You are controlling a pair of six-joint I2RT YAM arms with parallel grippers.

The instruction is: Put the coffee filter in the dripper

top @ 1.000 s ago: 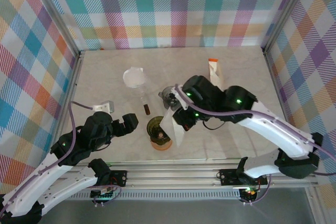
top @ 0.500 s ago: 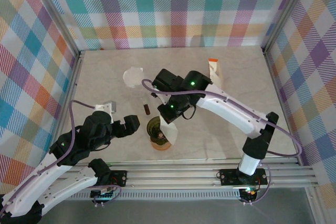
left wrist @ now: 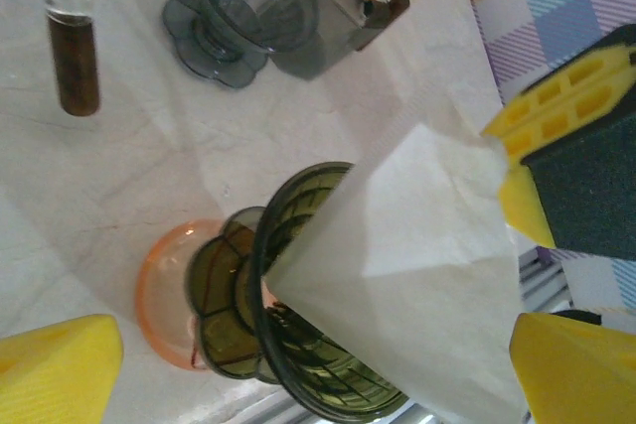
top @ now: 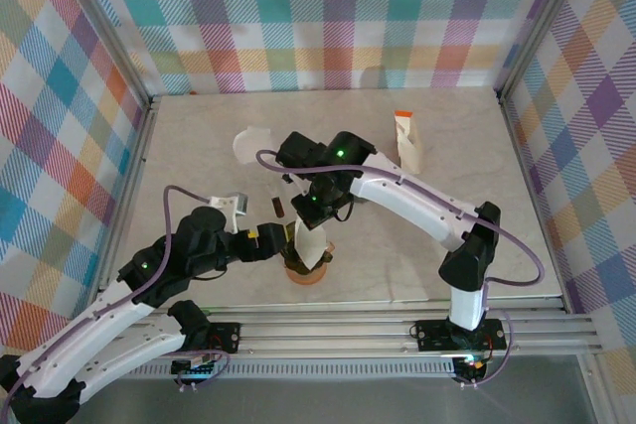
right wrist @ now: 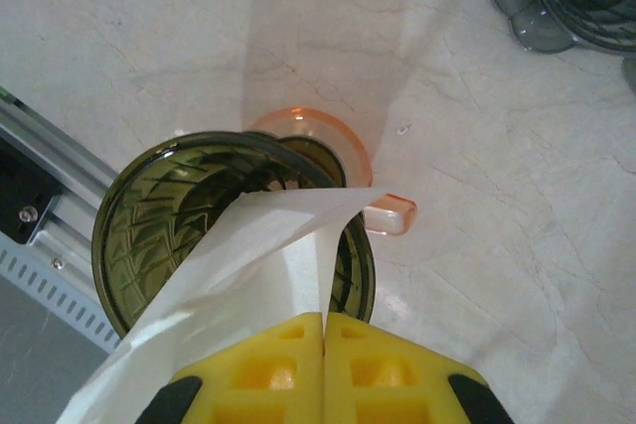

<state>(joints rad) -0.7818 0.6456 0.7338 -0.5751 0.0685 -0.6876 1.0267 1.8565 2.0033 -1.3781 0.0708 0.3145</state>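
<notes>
Filter [right wrist: 229,265] pinched in right pincer [right wrist: 325,330], hanging over dripper [right wrist: 149,215]; left pincer [top: 268,242] spread wide.

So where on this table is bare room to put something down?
Bare table lies between the left wall and the loose white paper, and at the far right between the packet and the right wall. The middle front is crowded: green dripper, filter, vial, left gripper and right gripper all meet there.

A robot lab cell: plaid cloth walls [top: 328,17] on aluminium framing [top: 348,323] around a marble-look tabletop [top: 199,136].
</notes>
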